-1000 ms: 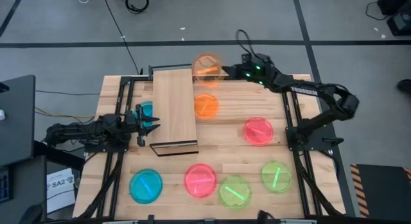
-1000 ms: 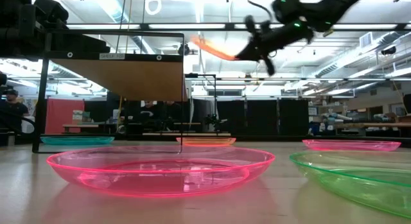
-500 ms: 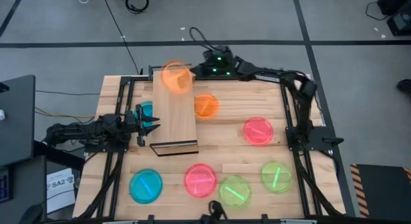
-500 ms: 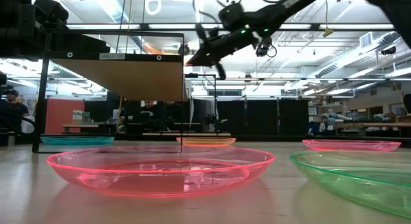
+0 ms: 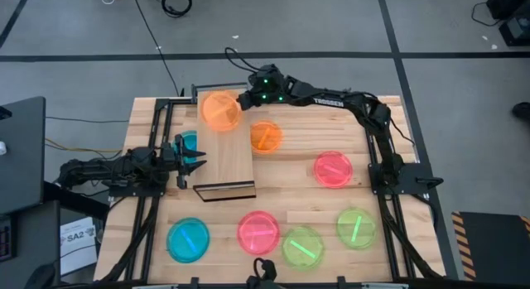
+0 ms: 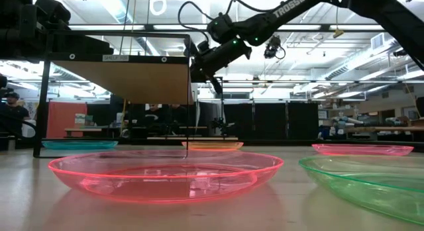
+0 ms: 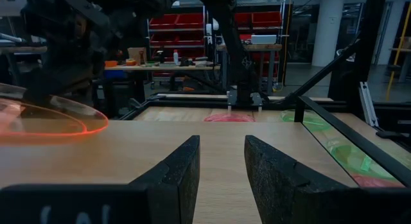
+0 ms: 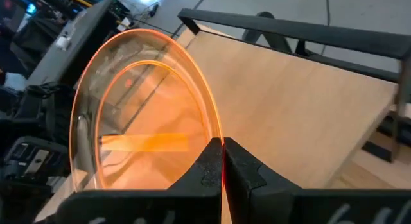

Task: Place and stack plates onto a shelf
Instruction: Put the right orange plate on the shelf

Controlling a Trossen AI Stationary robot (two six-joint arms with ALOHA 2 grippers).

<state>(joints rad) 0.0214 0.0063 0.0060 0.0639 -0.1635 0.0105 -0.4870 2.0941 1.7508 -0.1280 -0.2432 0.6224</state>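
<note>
My right gripper (image 5: 245,99) reaches over the far end of the shelf (image 5: 225,144) and is shut on an orange plate (image 5: 221,109), which sits over the light-wood board. In the right wrist view the plate (image 8: 148,128) fills the space ahead of the fingers. My left gripper (image 5: 192,154) waits open at the shelf's left side, level with the board (image 7: 212,140). Below it a teal plate (image 5: 189,142) lies on the table. In the low view my right gripper (image 6: 200,63) is at the height of the shelf top (image 6: 132,79). My right gripper pinches the orange plate's rim (image 8: 218,142) between its two fingers, on the side of the plate nearest the table's right. The fingers come slanting downward from the right. The plate lies nearly flat over the shelf's far end; whether it touches the board I cannot tell.
On the tabletop lie another orange plate (image 5: 266,137) right of the shelf, a pink plate (image 5: 333,169), and near the front edge a teal (image 5: 189,239), a pink (image 5: 258,232) and two green plates (image 5: 303,247) (image 5: 357,227). Dark frame rails (image 5: 374,156) run along both sides.
My right gripper has swung toward the table's left, carrying the orange plate from beyond the far edge to over the shelf's far end, and has come down to shelf height. The plate, tilted in the air before, now lies nearly flat.
</note>
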